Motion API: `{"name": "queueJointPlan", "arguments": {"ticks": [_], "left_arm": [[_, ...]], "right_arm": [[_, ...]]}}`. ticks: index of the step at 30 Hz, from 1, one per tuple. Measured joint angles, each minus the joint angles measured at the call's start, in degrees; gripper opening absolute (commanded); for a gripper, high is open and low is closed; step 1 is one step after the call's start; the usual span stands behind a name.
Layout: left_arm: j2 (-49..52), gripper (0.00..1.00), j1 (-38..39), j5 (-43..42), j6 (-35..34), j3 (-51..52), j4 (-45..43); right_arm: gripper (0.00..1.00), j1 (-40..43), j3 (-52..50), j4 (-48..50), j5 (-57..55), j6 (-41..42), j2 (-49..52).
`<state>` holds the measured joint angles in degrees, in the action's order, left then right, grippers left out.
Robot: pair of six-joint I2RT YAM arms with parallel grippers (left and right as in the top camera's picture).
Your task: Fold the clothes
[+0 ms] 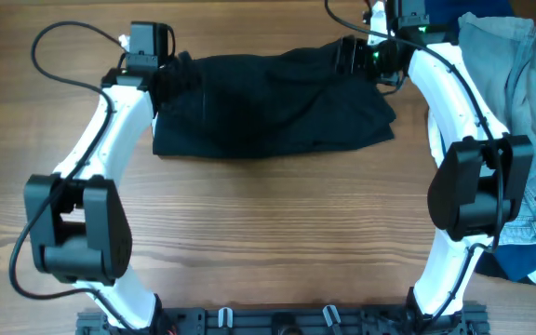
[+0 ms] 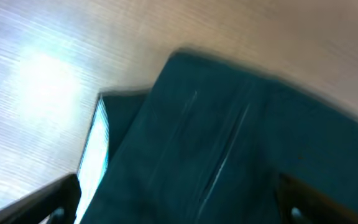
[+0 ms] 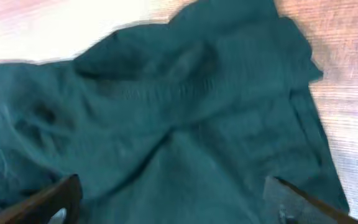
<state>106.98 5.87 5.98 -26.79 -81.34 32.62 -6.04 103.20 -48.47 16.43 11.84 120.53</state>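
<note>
Closest to the arm bases runs the wooden table [image 1: 268, 242]. Beyond it the black shorts [image 1: 268, 107] lie flat across the middle, doubled into 1 wide band with a straight near edge and a rumpled right end.

At the band's far corners sit the 2 arms. The left gripper [image 2: 169, 202] is spread wide with cloth below and nothing pinched; a pale strip of lining [image 2: 97, 146] peeks out beside it. The right gripper [image 3: 169, 199] is likewise agape over creased fabric.

Both sets of fingers [image 3: 48, 199] hang some way above the cloth, so I judge snagging the main risk: a fingertip catching a layer as it lifts would drag the fold open. The loose right end could also slump out of line.

Farther right, the denim garment [image 1: 510, 65] lies beside the right arm, and a wide swing there might pull it onto the shorts.
</note>
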Motion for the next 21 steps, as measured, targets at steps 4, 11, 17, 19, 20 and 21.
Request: {"name": "queueJointPlan", "arguments": {"ticks": [4, 11, 17, 19, 20, 21], "left_arm": [[1.36, 0.85, 0.00, 0.00, 1.38, -0.02, 11.76], [6.32, 0.61, -0.28, 0.24, 2.29, 0.09, 15.82], [6.34, 0.18, -4.87, 3.50, 2.47, 0.09, 15.78], [6.34, 0.21, -6.82, 3.06, 2.69, 0.09, 15.80], [6.34, 0.28, -7.39, 2.03, 3.23, 0.09, 15.80], [6.34, 0.34, -7.43, 0.52, 3.93, 0.09, 15.80]], "right_arm": [[0.69, -0.02, -6.78, -1.36, -0.85, -2.12, -0.28], [0.69, -0.02, -12.44, 1.01, -1.07, -2.36, -0.28], [0.69, -0.13, -12.44, 1.81, -1.07, -2.36, -0.28], [0.69, -0.13, -12.44, 1.84, -1.07, -2.34, -0.28], [0.69, -0.13, -12.44, 1.86, -1.07, -2.34, -0.28], [0.70, -0.13, -12.44, 1.84, -1.07, -2.34, -0.28]]}}
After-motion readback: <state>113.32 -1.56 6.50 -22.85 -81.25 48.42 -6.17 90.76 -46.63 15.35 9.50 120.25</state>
